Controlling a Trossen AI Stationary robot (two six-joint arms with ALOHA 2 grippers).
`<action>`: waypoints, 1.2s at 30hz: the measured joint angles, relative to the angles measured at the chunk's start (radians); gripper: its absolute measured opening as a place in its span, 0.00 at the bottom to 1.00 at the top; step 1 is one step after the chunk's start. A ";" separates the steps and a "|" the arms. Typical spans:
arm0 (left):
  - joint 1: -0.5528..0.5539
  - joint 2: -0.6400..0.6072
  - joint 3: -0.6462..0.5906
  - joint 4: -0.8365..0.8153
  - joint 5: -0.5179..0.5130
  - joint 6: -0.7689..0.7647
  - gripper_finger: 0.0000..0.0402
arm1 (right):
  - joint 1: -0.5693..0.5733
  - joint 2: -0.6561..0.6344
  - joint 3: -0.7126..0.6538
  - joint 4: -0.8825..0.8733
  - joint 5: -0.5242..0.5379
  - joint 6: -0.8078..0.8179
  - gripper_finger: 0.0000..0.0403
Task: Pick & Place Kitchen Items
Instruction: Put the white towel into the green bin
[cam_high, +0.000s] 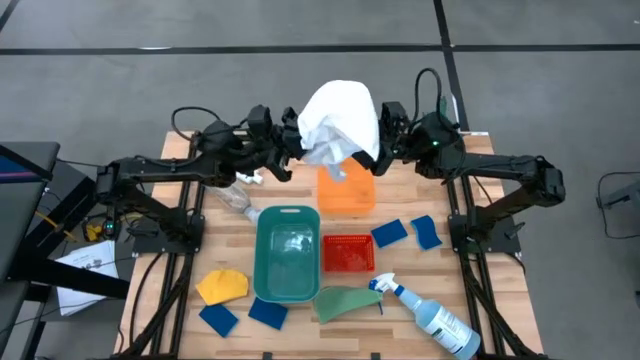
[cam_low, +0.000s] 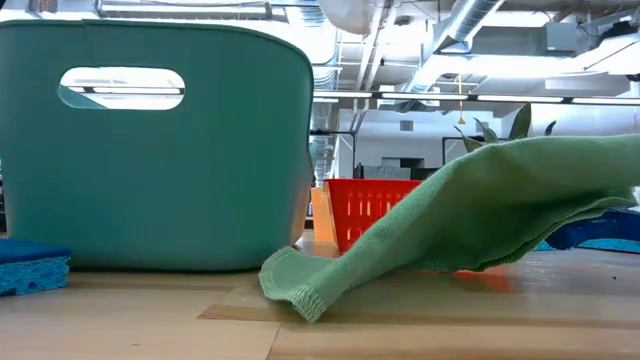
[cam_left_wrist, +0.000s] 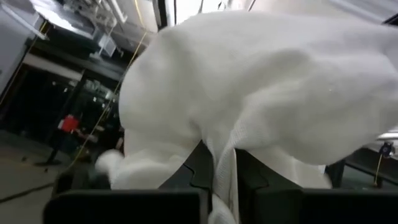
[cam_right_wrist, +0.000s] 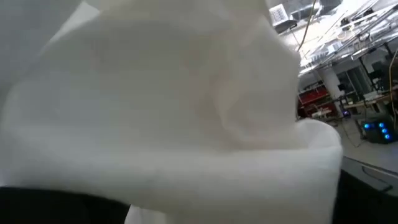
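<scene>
A white cloth is held up in a puffed bundle above the orange bin at the table's far middle. My left gripper reaches it from the left and is shut on it; in the left wrist view the cloth billows over the gripper. My right gripper stands at the cloth's right side, open, its fingers hidden under the cloth. A green cloth, a yellow cloth and a spray bottle lie on the near half of the table. My left gripper pinches a bunched fold of the white cloth between its two fingers, coming from the table's left and slanting upward. The rest of the cloth bulges above and over the fingers, lifted clear of the table, above the orange bin. My right gripper has the cloth draped over its front; the cloth hides the fingers, so I cannot tell whether they touch it.
A teal bin and a red basket stand mid-table. Blue sponges lie right of the basket and at the near left. A clear bottle lies left of the teal bin. In the low view, the green cloth fills the foreground.
</scene>
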 joint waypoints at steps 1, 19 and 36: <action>-0.004 0.000 0.000 -0.016 -0.002 0.000 0.02 | 0.000 0.000 0.005 0.000 0.000 0.000 0.95; -0.039 0.000 -0.001 -0.258 -0.023 -0.026 0.03 | 0.002 -0.002 0.009 -0.060 -0.046 0.050 0.93; -0.032 0.000 -0.001 -0.260 -0.055 -0.024 0.11 | -0.010 -0.010 0.009 -0.098 -0.060 0.109 0.34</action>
